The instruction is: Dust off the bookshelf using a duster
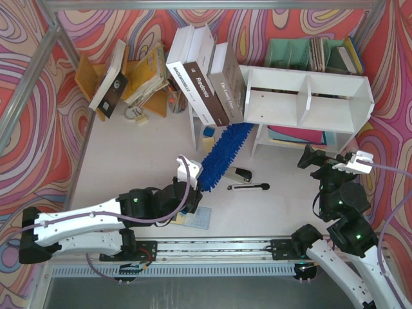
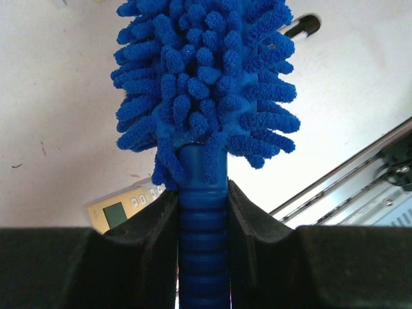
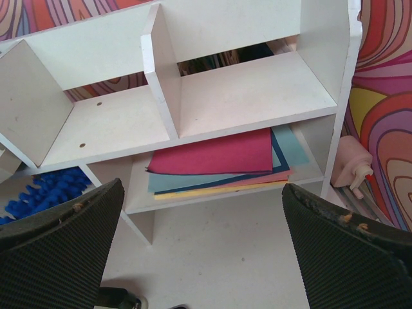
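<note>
– So, from above, where do we stand?

– Our left gripper (image 1: 195, 175) is clamped on the handle end of the duster (image 1: 223, 153). Its fluffy head runs toward 1 o'clock, and the tip lies under the left part of the bookshelf (image 1: 309, 96) and below the leaning books (image 1: 205, 84). Our right gripper (image 1: 320, 159) hovers in front of the shelf at 3 o'clock, carrying nothing.

– And our left wrist view?

– The jaws squeeze the ribbed handle right below the fluff, and the handle sits centred between them. We judge that hold square enough for sweeping.

– The right wrist view?

– There the jaws stand wide and empty. The 2 upper compartments are bare. Coloured sheets (image 3: 219, 161) lie on the lower tier, and the blue tip shows at 9 o'clock.

– How do we do this step well?

– We should draw the head out and lift it first, so it clears the stapler (image 1: 243, 174) and the books. Then we swing it toward 2 o'clock and lay the fluff flat on the top board. Long, light strokes seem best, since heavy pressure could push the shelf backward. After the top we would do each of the 2 compartments. On the lower tier we would go gently, because the loose sheets may drag out.
</note>
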You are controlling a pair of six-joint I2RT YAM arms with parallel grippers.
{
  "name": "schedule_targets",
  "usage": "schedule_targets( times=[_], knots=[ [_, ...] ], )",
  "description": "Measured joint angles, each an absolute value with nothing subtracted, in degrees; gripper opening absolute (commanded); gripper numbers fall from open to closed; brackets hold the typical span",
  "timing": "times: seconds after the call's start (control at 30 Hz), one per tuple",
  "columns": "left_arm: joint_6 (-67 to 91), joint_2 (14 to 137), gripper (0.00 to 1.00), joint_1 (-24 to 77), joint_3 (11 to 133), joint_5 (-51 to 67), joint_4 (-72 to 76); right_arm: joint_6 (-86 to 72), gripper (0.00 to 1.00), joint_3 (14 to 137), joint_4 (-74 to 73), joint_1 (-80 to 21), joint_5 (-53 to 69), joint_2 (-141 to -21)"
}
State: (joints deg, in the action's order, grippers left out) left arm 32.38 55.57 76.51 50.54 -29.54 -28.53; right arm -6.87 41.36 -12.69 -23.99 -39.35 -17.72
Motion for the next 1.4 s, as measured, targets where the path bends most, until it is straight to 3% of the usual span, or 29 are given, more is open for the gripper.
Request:
schedule_targets(
  times=[0.33, 0.8, 1.4],
  knots=[
    [37.69, 60.29, 0.00, 76.64, 43.38, -29.04, -32.21, -6.90, 0.99, 41.36, -12.69, -23.99, -39.38, -17.72],
    [40.38, 49.67, 0.00, 75.37, 44.27, -41.69, -42.50, -6.94, 0.99, 41.36, -12.69, -23.99, -39.35, -17.69],
    [45.25, 55.77, 0.00, 72.12, 39.53, -34.04, -37.63, -7.33, 0.99, 41.36, -12.69, -23.99, -39.35, -17.69]
  ],
)
